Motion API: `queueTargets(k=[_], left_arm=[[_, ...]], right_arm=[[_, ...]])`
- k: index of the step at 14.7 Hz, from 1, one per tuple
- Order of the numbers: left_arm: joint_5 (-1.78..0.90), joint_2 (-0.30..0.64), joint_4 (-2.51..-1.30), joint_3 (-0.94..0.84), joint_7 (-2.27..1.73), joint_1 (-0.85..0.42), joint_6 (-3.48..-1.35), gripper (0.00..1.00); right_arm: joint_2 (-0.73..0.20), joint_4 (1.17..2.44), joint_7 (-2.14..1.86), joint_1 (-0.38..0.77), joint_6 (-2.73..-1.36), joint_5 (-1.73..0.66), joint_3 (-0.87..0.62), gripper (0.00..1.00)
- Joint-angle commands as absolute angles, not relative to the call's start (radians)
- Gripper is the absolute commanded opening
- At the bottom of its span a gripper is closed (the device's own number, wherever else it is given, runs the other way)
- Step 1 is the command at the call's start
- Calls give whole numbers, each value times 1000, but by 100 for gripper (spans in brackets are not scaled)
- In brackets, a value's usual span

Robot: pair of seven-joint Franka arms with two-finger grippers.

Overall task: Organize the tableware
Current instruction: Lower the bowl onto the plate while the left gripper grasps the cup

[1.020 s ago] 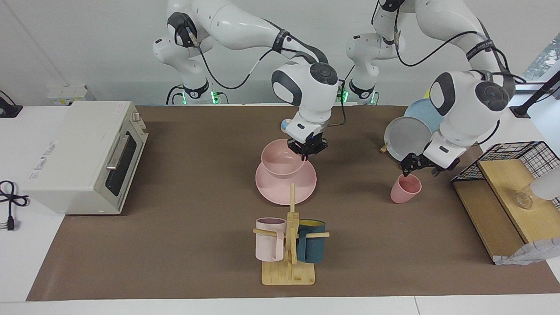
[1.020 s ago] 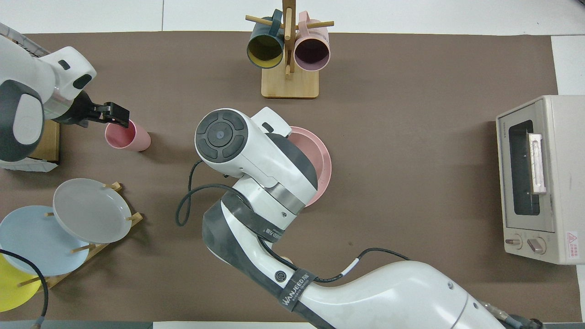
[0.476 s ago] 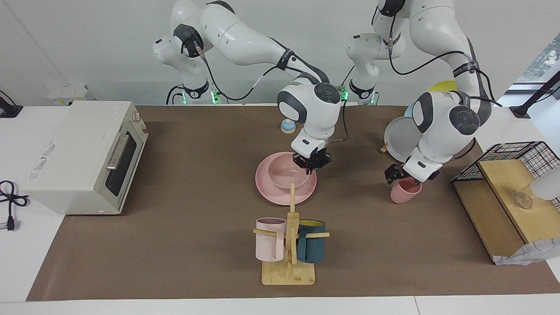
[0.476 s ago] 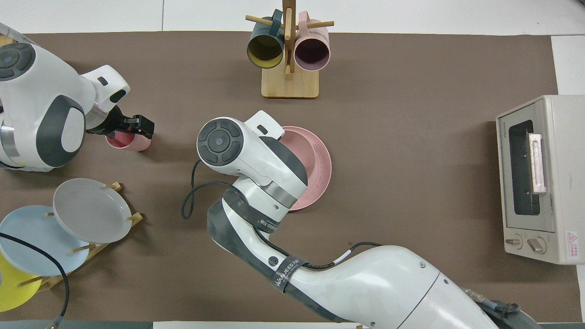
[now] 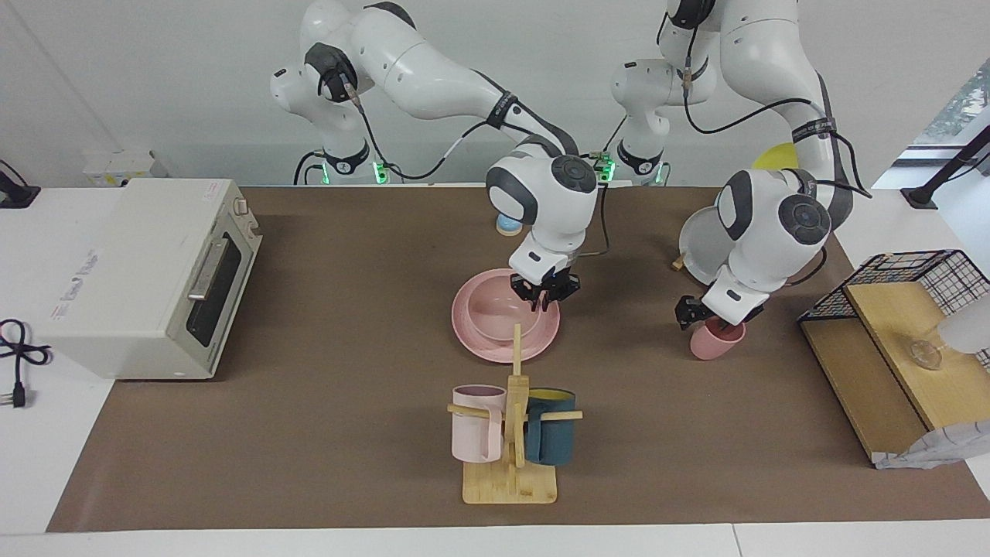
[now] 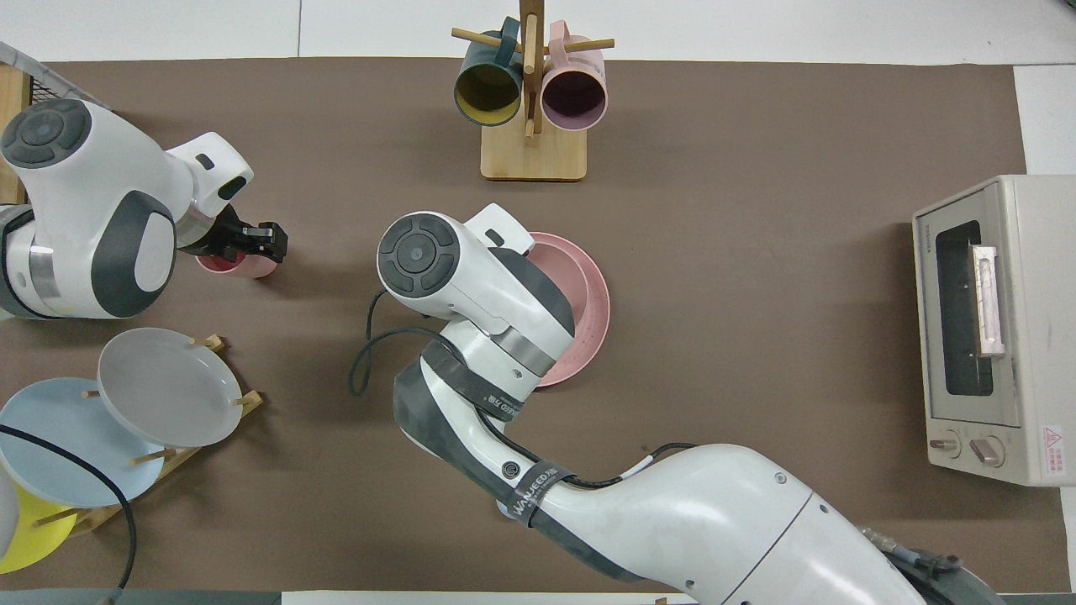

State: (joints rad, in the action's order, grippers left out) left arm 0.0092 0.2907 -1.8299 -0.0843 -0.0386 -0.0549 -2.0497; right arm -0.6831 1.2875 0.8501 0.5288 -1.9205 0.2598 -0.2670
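Resting in plate (image 5: 541, 340), bowl (image 5: 495, 313) – right hand (image 5: 544, 298) pinching rim; left hand (image 5: 708, 319) straddling cup (image 5: 715, 340), spread.

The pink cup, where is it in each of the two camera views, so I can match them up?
Facing view: the pink cup stands toward the view's right, under the left gripper, below the grey plate.
Overhead view: the pink cup sits at the upper left, mostly covered by the left gripper, above the grey plate.
Shared landmark: the mug rack, mid-table at the edge farthest from the robots.
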Motion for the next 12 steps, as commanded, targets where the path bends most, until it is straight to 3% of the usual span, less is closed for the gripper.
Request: queueTargets(k=[1,3,7,10,12], left_arm=[[3,258,-1875,-74,-32,-64,-2080,0],[3,259,-1867,-72,-5,-58,-2079,0],[2,262,-1774,-75,-14,-66,-2005,0],[-40,271,-1552,-77,-81,-86,-1779,0],[-57,310,-1365,-78,-261,-145,-1602,0]], right_arm=[[-660,1289,868,514,-1855,275,-282,42],[-629,1217,859,496,-1781,261,-285,43],[-479,1215,647,372,-1657,170,-295,74],[-392,1251,482,263,-1524,167,-291,100],[-315,1326,412,213,-1511,166,-276,100]])
